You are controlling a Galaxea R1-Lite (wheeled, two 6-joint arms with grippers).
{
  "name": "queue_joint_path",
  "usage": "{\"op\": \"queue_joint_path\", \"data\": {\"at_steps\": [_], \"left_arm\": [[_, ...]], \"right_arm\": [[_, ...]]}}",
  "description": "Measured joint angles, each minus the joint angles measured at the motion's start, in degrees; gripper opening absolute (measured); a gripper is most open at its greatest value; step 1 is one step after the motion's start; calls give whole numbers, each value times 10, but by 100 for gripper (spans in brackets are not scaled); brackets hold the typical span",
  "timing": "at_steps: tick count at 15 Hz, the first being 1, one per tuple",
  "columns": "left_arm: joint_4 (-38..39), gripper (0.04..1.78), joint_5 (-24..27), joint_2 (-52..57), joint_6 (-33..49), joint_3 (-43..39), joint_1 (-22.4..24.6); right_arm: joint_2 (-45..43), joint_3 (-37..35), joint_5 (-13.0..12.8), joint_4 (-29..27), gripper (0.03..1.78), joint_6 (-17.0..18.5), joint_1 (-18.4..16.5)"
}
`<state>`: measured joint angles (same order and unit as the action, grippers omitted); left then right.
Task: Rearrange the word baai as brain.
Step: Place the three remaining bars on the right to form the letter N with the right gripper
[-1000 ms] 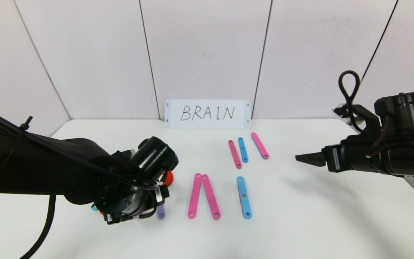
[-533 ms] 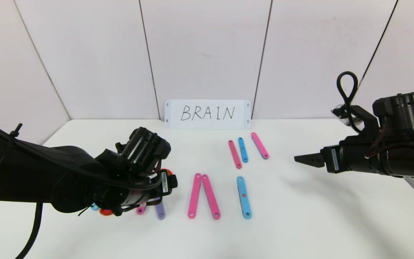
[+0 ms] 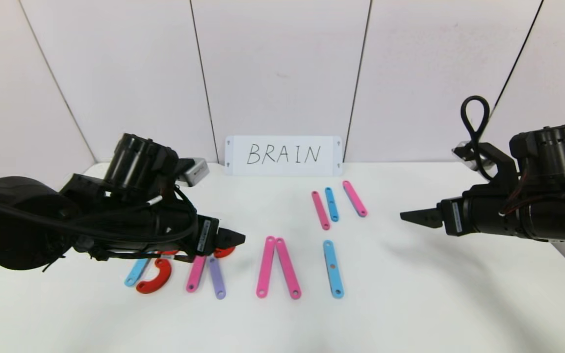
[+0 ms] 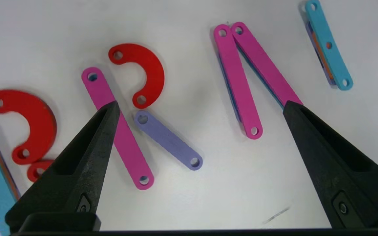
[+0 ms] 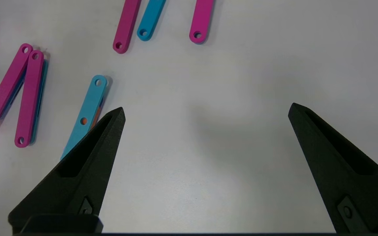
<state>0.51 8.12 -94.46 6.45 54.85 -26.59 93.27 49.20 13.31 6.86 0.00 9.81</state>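
Observation:
The word lies on the white table in flat pieces. At left are a blue strip [image 3: 136, 273], a red curve [image 3: 155, 278], a pink strip [image 3: 196, 273], a second red curve [image 4: 142, 74] and a purple strip [image 3: 216, 278] [image 4: 168, 140]. Two pink strips [image 3: 276, 267] form an inverted V. A blue strip [image 3: 333, 268] lies right of them. My left gripper [image 3: 236, 239] [image 4: 200, 106] is open and empty, hovering above the pink and purple strips. My right gripper [image 3: 410, 216] [image 5: 205, 111] is open and empty, above bare table at the right.
Three spare strips, pink [image 3: 320, 210], blue [image 3: 331, 204] and pink [image 3: 354, 198], lie behind the word. A white card [image 3: 283, 155] reading BRAIN leans on the back wall. The table's right edge is near my right arm.
My left arm has risen and drawn back to the left, uncovering the blue strip, red curves, pink strip and purple strip. My right arm has hardly moved.

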Motion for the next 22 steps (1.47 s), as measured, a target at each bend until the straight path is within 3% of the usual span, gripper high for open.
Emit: {"op": "queue_joint_path", "data": {"at_steps": [3,8,10,13,18,22], "left_arm": [[-31,174,13,14,-59,36,20],[-212,174,14,19,-72,162,57],[-216,174,14,21,-77,174,65],[-217,174,14,33,-84,176,70],[-215,174,15,49,-85,178,88],[-216,174,17,55,-92,176,88]], "right_arm": [[0,0,-1,0,174,4,5],[0,22,-5,-8,174,13,29],[12,52,-21,-14,174,26,56],[53,103,-73,-15,174,29,93],[146,192,-113,-14,174,36,146],[223,251,-119,-13,174,45,173]]}}
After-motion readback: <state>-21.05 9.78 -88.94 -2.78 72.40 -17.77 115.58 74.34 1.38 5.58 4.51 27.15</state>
